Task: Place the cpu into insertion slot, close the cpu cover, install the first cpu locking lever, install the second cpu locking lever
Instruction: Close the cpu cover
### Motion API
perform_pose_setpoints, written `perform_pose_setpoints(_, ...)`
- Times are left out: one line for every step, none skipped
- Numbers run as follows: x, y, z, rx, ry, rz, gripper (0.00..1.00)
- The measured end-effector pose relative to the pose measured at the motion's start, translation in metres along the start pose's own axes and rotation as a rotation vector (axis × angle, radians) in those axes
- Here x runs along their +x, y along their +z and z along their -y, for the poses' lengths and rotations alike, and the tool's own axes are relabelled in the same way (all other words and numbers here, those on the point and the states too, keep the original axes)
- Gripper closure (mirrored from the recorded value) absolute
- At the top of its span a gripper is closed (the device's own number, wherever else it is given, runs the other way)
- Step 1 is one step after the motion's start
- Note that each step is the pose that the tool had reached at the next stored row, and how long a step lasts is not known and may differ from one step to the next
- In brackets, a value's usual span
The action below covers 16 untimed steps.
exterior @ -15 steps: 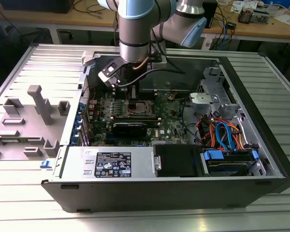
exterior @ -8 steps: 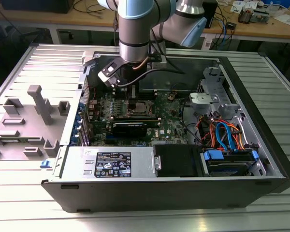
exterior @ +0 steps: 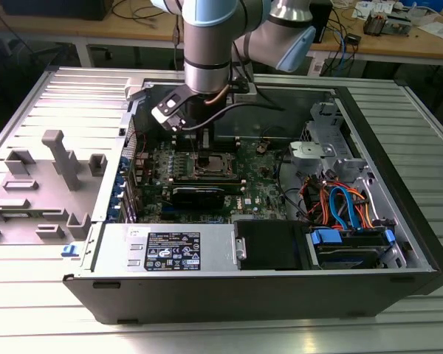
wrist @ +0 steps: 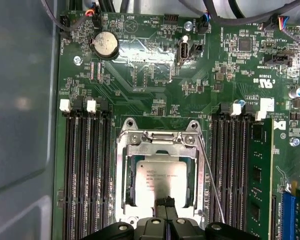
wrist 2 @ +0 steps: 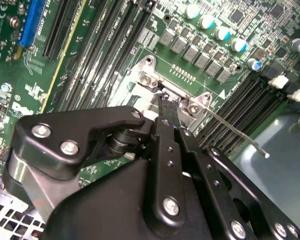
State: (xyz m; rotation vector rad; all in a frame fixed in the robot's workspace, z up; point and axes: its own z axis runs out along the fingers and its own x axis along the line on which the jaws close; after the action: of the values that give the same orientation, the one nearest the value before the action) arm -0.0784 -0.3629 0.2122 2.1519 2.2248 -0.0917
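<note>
With fingers (wrist: 161, 206) pinched together on nothing, you are bearing on the cpu cover (wrist: 162, 149) edge, the cpu (wrist: 157, 175) lying beneath in the insertion slot (wrist: 118, 167) mid-motherboard (wrist: 140, 80); be pushing squarely, never skewing.

A black printed label (exterior: 173, 251) is seen on the silver box (exterior: 117, 249) (too small to read). Faint print is seen on the cpu (wrist: 157, 177), white markings on the motherboard (wrist: 155, 70); little is legible.
</note>
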Motion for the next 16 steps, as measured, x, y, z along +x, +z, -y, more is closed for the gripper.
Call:
perform_pose_setpoints(-0.0001,0.0,-0.0038,0.0001,0.0,0.0,0.89)
perform_pose_setpoints(-0.0002,0.0,-0.0053,0.0001,0.0,-0.0001,0.89)
perform_pose_setpoints(-0.0003,0.0,-0.007,0.0002,0.0,0.0,0.89)
perform_pose_setpoints(-0.0003,0.0,-0.0091,0.0002,0.0,-0.0001,0.89)
perform_pose_setpoints(-0.0004,-0.0001,-0.0106,0.0003,0.0,0.0001,0.89)
perform_pose_setpoints(-0.0004,-0.0007,-0.011,0.0003,0.0,0.0001,0.89)
perform_pose_setpoints(-0.0004,-0.0015,-0.011,0.0002,0.0,0.0,0.89)
perform_pose_setpoints(-0.0006,-0.0029,-0.0111,0.0002,0.0,-0.0001,0.89)
perform_pose_setpoints(-0.0006,-0.0038,-0.0111,0.0002,0.0,0.0,0.89)
perform_pose_setpoints(-0.0007,-0.0051,-0.0111,0.0001,0.0,-0.0001,0.89)
perform_pose_setpoints(-0.0008,-0.006,-0.0111,0.0001,0.0,-0.0001,0.89)
perform_pose_setpoints(-0.0009,-0.007,-0.0111,0.0002,0.0,-0.0001,0.89)
perform_pose_setpoints(-0.0009,-0.0077,-0.0111,0.0002,0.0,0.0,0.89)
perform_pose_setpoints(-0.001,-0.0088,-0.0113,0.0002,0.0,0.0,0.89)
perform_pose_setpoints(-0.0011,-0.0095,-0.0115,0.0002,0.0,-0.0001,0.89)
perform_pose_setpoints(-0.0012,-0.011,-0.0117,0.0002,0.0,0.0,0.89)
